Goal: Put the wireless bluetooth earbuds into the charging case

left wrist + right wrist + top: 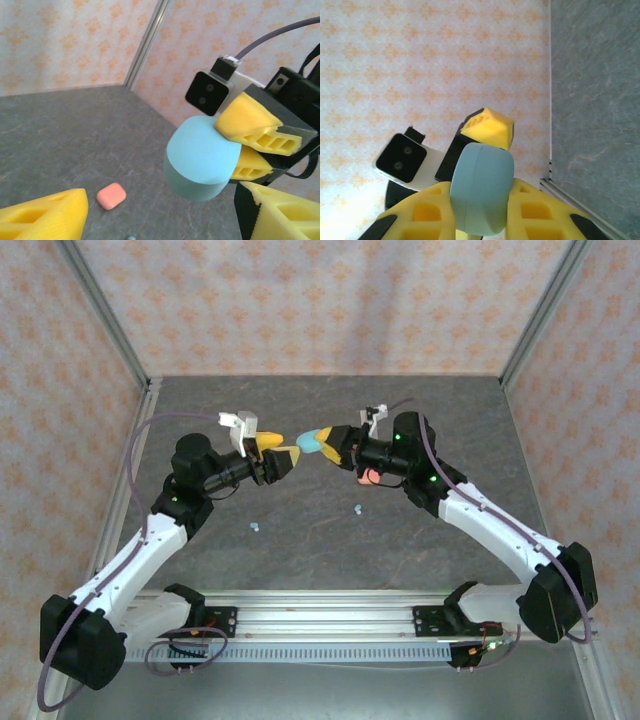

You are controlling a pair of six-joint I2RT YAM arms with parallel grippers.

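- Case [312,443], light blue: clamped in right gripper [322,445], raised.
- Left gripper [285,458]: fingers apart, empty, just beside case.
- Blue earbud [255,527]: on table [300,550], nearward of case, left-arm side.

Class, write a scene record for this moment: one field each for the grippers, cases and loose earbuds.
left gripper: open, empty
right gripper: shut on blue case, held off the table
salmon case: lying on table
left light blue earbud: loose on table
right light blue earbud: loose on table
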